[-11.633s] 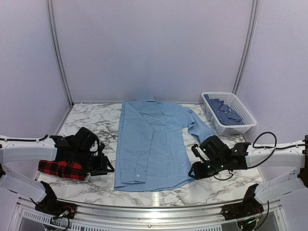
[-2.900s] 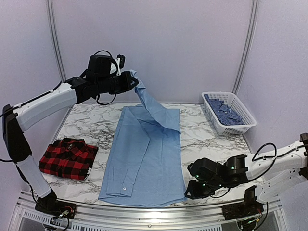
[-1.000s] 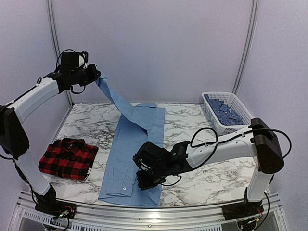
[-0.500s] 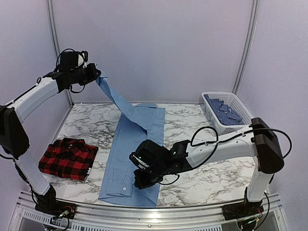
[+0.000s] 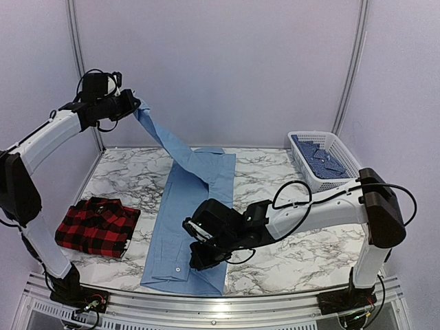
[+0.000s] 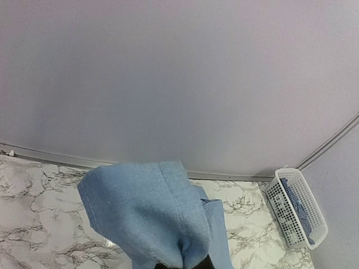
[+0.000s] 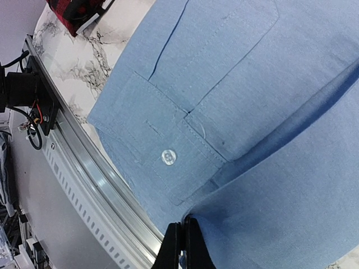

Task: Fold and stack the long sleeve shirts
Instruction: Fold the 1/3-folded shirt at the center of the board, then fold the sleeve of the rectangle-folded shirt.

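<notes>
The light blue shirt (image 5: 196,206) lies lengthwise on the marble table, its right side folded over to the left. My left gripper (image 5: 135,104) is shut on the shirt's sleeve end and holds it high at the far left; the sleeve hangs taut down to the collar area. In the left wrist view the blue cloth (image 6: 151,218) covers the fingers. My right gripper (image 5: 194,261) is shut on the folded edge of the blue shirt (image 7: 269,168) near the front hem, beside a cuff button (image 7: 169,157). The red-and-black plaid shirt (image 5: 96,226) lies folded at the front left.
A white basket (image 5: 325,161) with dark blue patterned cloth stands at the back right. The metal front rail (image 5: 206,302) runs just below the shirt's hem. Grey walls enclose the table on three sides.
My right gripper has carried the shirt's front edge a little further left. My left gripper holds the sleeve raised, shifted slightly left and up.
</notes>
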Robot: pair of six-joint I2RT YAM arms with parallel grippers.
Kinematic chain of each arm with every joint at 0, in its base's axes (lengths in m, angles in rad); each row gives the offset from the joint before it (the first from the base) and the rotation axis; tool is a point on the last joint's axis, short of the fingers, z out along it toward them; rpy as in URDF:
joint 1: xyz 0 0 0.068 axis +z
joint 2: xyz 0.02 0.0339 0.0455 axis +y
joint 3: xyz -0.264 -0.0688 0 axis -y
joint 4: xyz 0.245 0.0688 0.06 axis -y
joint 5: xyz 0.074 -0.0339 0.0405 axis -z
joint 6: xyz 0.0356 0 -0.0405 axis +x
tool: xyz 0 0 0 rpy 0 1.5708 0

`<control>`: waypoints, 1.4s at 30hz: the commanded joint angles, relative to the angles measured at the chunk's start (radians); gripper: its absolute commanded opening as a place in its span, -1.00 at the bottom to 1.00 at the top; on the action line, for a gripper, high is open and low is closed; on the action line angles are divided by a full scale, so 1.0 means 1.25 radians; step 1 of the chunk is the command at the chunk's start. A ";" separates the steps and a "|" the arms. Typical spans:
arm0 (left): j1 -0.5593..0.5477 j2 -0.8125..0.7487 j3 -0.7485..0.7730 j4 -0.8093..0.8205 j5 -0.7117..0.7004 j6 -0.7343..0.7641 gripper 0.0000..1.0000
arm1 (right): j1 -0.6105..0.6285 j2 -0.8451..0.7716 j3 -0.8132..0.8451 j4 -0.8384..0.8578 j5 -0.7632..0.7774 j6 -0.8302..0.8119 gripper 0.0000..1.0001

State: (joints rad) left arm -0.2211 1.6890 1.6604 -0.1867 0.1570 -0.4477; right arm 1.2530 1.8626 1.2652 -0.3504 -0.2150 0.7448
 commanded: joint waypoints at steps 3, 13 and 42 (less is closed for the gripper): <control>0.008 0.011 0.038 0.008 0.017 0.011 -1.00 | 0.006 0.003 0.006 0.032 -0.018 -0.013 -1.00; 0.009 0.023 0.028 0.008 0.033 0.017 -1.00 | 0.006 0.020 -0.001 0.052 -0.041 -0.014 -1.00; -0.086 -0.046 -0.100 0.089 0.342 0.126 -0.93 | -0.280 -0.268 -0.114 0.003 0.102 -0.076 -0.01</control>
State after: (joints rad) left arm -0.3096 1.6970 1.5974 -0.1089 0.5312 -0.3260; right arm 0.9390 1.5551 1.1343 -0.3267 -0.1017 0.6823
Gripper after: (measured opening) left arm 0.037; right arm 0.494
